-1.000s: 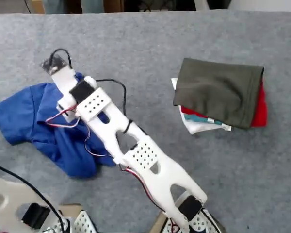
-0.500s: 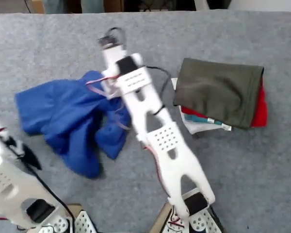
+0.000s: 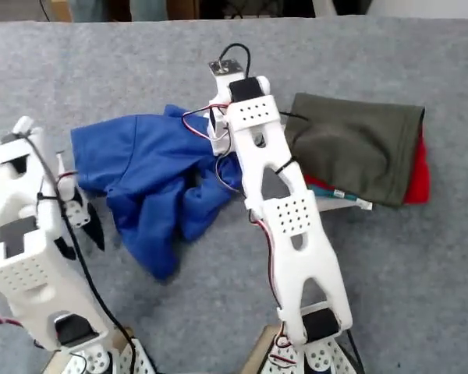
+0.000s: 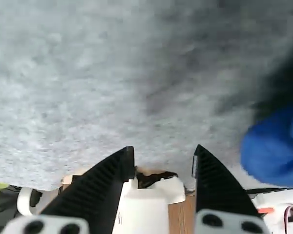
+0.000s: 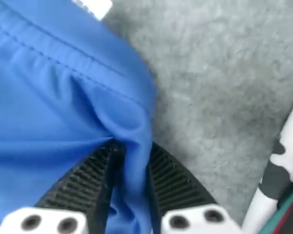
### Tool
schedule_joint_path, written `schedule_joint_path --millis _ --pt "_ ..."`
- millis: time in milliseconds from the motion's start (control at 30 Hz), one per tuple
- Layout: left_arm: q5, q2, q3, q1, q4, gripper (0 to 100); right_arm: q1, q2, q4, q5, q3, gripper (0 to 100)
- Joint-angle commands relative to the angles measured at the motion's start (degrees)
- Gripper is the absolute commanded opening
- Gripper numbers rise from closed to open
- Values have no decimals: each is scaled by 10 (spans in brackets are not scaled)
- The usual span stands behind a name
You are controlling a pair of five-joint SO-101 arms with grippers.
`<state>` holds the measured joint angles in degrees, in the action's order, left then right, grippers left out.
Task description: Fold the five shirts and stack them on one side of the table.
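A crumpled blue shirt point(image 3: 152, 179) lies left of the table's middle. My right gripper point(image 3: 216, 140) is shut on its far right edge, and the right wrist view shows a fold of the blue shirt point(image 5: 63, 97) pinched in the right gripper point(image 5: 132, 148). To the right of the arm sits a stack of folded shirts, an olive one point(image 3: 351, 144) on top of a red one point(image 3: 418, 181) and a white one point(image 3: 316, 201). My left gripper point(image 3: 82, 232) hangs open just left of the blue shirt; between the left gripper point(image 4: 163, 151) fingers there is only grey table, with the blue shirt point(image 4: 278, 146) to one side.
Grey felt table point(image 3: 390, 280) covers the whole work area. Red and black cables point(image 3: 199, 125) trail over the shirt near the right gripper. Free room lies at the front right and along the far edge.
The right arm has dragged the blue shirt rightward and farther back, close to the folded stack. The left arm has risen into view and come to the shirt's left side.
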<state>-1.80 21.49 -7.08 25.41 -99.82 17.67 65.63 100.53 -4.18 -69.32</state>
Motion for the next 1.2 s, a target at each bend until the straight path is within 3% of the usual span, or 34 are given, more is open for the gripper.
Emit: schedule_joint_path --millis 0,367,667,833,1033,1167 --pt "32 -5 22 -63 -10 215 -5 -11 -10 4 7 15" --pt "123 -148 21 -201 -9 216 -2 29 -58 6 7 15" --pt "127 -169 4 -268 0 238 -8 70 -58 8 -26 15" --pt "133 -160 -88 -298 92 238 -13 70 -59 4 -27 15" --pt "202 -161 -211 -313 242 234 -13 70 -62 4 -27 15" --pt "205 -161 -237 -308 285 227 -12 70 -58 8 -29 15"
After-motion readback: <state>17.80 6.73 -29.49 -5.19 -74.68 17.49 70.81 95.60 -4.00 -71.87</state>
